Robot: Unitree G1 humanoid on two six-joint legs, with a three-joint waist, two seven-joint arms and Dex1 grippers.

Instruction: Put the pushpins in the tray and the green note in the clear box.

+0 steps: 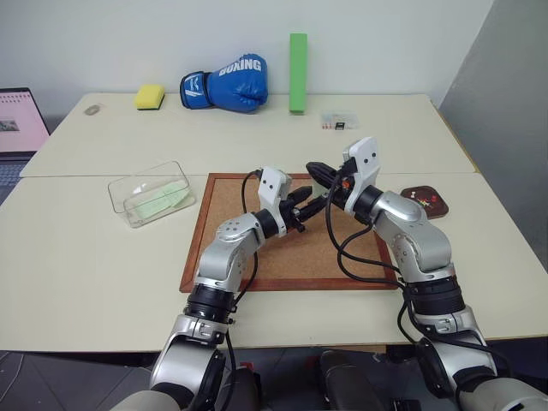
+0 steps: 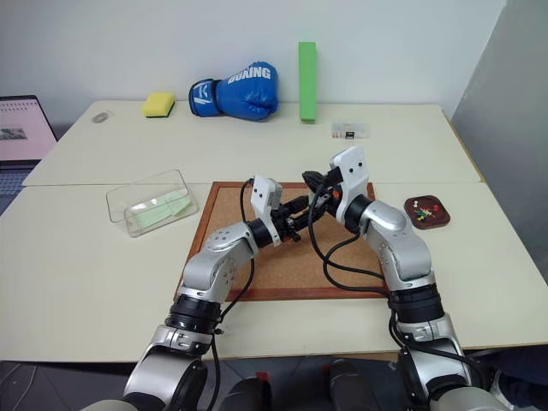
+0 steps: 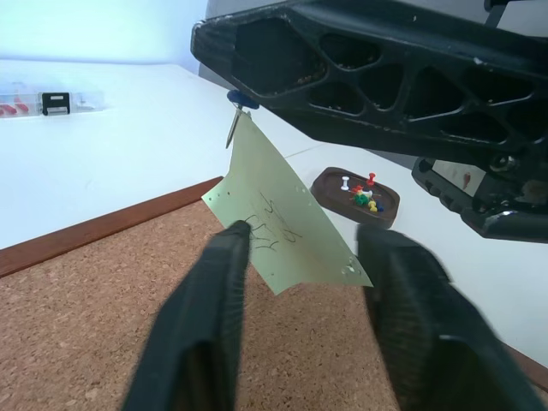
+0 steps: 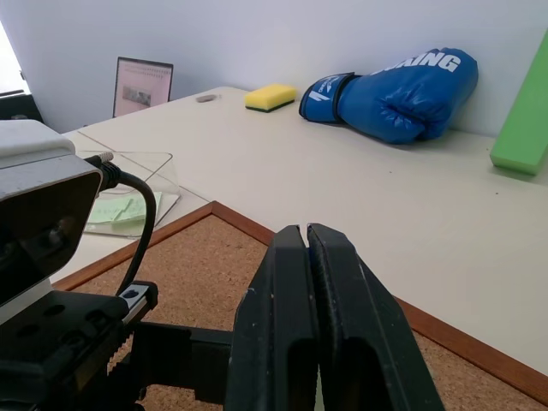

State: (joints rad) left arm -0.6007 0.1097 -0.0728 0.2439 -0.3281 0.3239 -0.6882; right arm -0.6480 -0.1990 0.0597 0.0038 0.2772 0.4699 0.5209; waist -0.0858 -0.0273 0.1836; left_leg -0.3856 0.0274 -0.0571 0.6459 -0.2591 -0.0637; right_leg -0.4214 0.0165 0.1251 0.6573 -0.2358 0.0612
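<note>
While right gripper (image 4: 306, 244) pinches pushpin (image 3: 241, 100), left gripper (image 3: 304, 257) gapes.

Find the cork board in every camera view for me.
Left eye: cork board mid-table, under both arms.
Right eye: cork board likewise mid-table.
Left wrist: cork board beneath the left pincer.
Right wrist: cork board beneath the right pincer.
Shared landmark: right pincer holding the pushpin.

Pale green note (image 3: 287, 231) with dark scribbles, blue-headed pushpin (image 3: 242, 101), dark brown tray (image 3: 355, 197), brown cork board (image 1: 291, 248)
</note>
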